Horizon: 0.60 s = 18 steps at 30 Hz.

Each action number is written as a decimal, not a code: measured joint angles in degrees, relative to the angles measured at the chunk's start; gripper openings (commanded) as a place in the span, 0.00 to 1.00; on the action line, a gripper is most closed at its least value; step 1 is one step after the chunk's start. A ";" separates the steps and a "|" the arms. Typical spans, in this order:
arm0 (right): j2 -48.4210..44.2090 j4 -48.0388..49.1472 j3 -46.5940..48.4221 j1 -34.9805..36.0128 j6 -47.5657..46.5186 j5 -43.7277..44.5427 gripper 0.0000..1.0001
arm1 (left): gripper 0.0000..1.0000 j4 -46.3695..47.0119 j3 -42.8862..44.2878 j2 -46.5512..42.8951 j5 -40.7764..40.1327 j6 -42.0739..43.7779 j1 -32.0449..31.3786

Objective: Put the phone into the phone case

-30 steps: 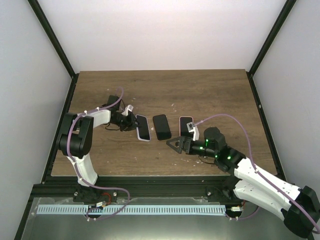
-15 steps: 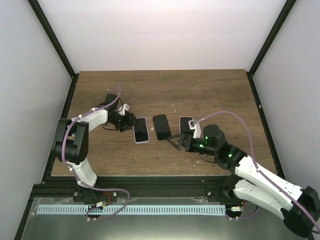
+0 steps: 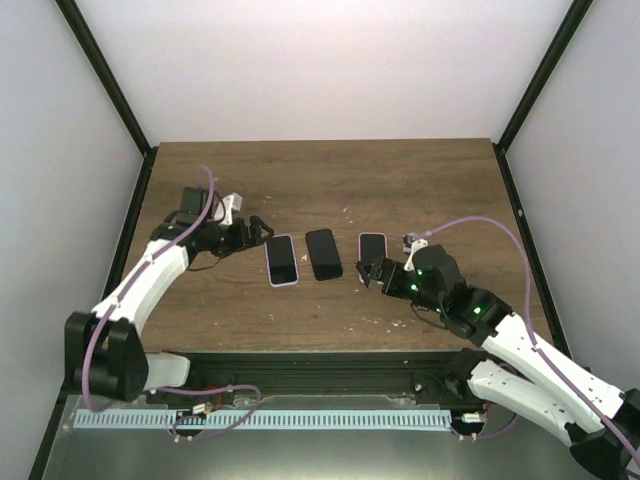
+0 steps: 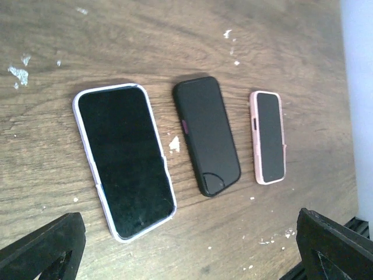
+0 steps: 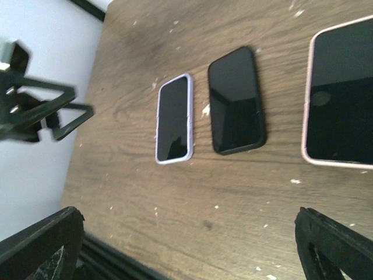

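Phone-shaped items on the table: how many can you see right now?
3, side by side in one row: a lavender-edged one on the left, an all-black one in the middle, a pink-edged one on the right. Nothing appears to hide a fourth.

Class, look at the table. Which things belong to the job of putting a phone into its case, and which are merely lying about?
Likely part of the job:
- lavender-rimmed slab
- black slab
- pink-rimmed slab
(which of these is phone, case or both is unclear)
- left claw and right claw, both open

Just lying about:
- white flecks on the wooden table
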 measured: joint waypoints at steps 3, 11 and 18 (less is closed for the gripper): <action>-0.09 -5.07 3.08 -0.07 0.22 4.50 1.00 | 1.00 -0.70 -1.31 -6.21 0.44 1.25 0.00; -1.25 -13.33 15.32 -0.11 -1.20 11.54 1.00 | 1.00 -1.75 -2.86 -23.67 4.17 2.58 -0.02; -3.08 -14.27 19.04 -0.11 -4.07 11.98 1.00 | 1.00 -0.90 -2.86 -32.09 9.31 0.04 -0.02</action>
